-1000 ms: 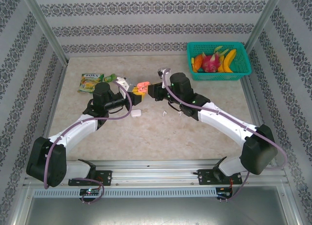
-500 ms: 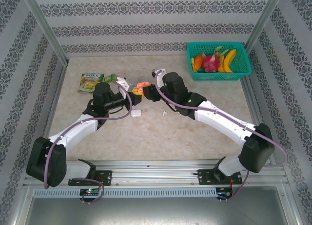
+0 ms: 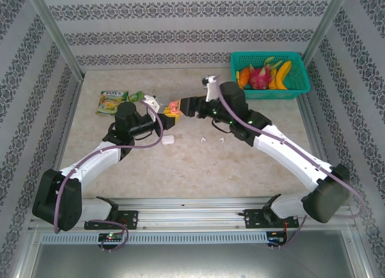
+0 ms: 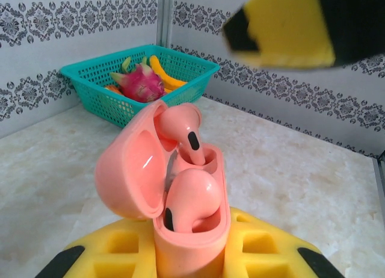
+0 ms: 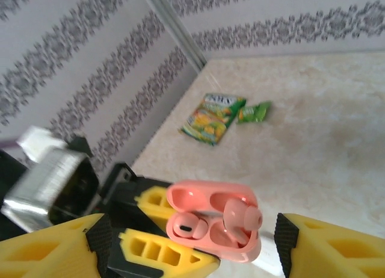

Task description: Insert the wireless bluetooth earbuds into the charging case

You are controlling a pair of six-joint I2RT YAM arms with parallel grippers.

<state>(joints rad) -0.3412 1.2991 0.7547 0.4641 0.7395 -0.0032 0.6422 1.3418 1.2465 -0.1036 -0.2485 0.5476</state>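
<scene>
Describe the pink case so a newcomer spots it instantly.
On the beige table, look left of the teal fruit basket to the left gripper. It holds up the salmon-pink charging case, lid flipped open, two pink earbuds inside. Its neighbour, the white case, lies loose on the tabletop.

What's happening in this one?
The left end effector grips an open pink case, lid back. Two pink earbuds are in it: one seated, the other standing up out of its well, not fully down. The right end effector is open beside the case, holding nothing. A white case and two white earbuds lie on the table.
</scene>
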